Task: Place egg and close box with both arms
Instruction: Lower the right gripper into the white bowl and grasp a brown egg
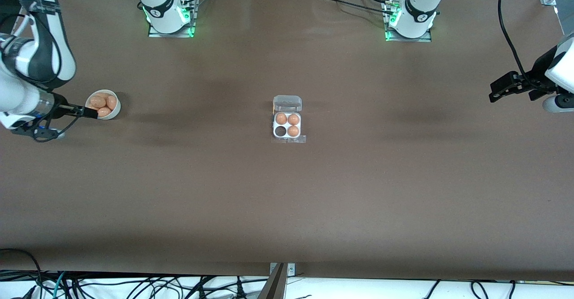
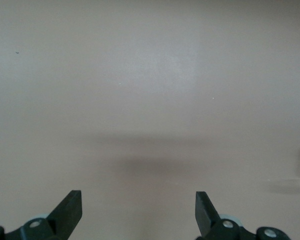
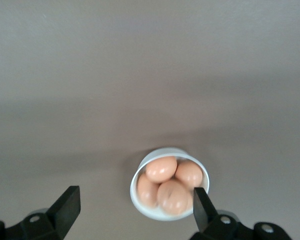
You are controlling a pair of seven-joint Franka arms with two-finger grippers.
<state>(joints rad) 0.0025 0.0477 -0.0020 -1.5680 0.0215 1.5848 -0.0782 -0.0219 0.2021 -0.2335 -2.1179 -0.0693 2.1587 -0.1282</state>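
Even, fairly bright overhead light falls on the brown table (image 1: 287,200), with soft, blurred shadow bands across mid-frame. Green glow marks both bases at the top. The wrist views look paler and hazier, with the eggs (image 3: 169,186) slightly soft.

The small square clear-plastic egg box (image 1: 287,125) is seen at the middle of the brown table (image 1: 287,200), its hinged transparent lid (image 1: 287,103) laid open, with three brown eggs (image 1: 281,119) held in its whitish tray and one cell (image 1: 280,131) empty.
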